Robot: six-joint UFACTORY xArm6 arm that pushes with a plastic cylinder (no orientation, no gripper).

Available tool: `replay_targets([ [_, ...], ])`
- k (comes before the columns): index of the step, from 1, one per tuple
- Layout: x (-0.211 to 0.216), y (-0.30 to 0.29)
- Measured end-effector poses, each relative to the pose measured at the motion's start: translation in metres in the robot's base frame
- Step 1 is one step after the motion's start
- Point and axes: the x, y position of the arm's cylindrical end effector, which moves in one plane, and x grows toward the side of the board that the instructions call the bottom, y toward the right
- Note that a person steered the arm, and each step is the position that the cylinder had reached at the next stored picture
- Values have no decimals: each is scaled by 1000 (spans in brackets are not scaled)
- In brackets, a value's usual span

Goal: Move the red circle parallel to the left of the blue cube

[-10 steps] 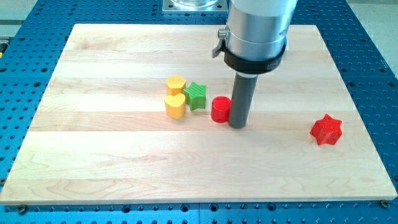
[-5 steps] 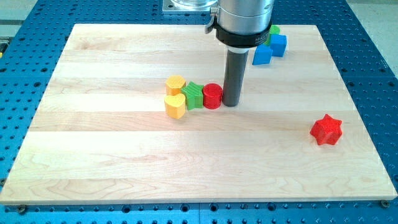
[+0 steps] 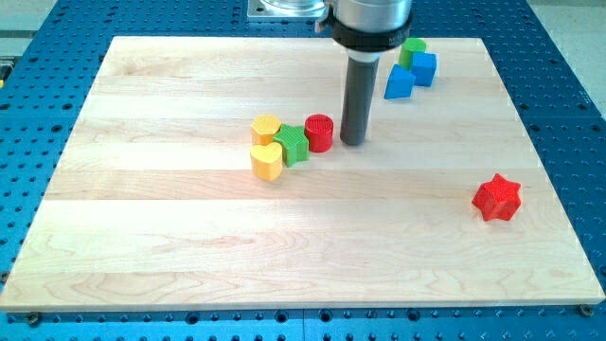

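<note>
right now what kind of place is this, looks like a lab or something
Probably a robotics lab bench: a wooden board sits on a blue perforated table, with small blocks like the red star, and my tip beside the red circle.

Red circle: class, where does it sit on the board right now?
The red circle sits near the board's middle, touching the green star on its left, with my tip just right.

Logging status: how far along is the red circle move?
Done: nothing final. In hand: my tip sits just right of the red circle, which touches the green star. Left: the circle lies well down-left of the blue cube, not level with it.
</note>
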Motion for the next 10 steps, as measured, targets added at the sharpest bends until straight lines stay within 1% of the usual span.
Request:
replay_targets([
  [2,7,-57],
  [3,-24,-58],
  [4,-83,-56],
  [5,-101,-52],
  [6,-96,-32],
  [8,-102,6],
  [10,-102,7],
])
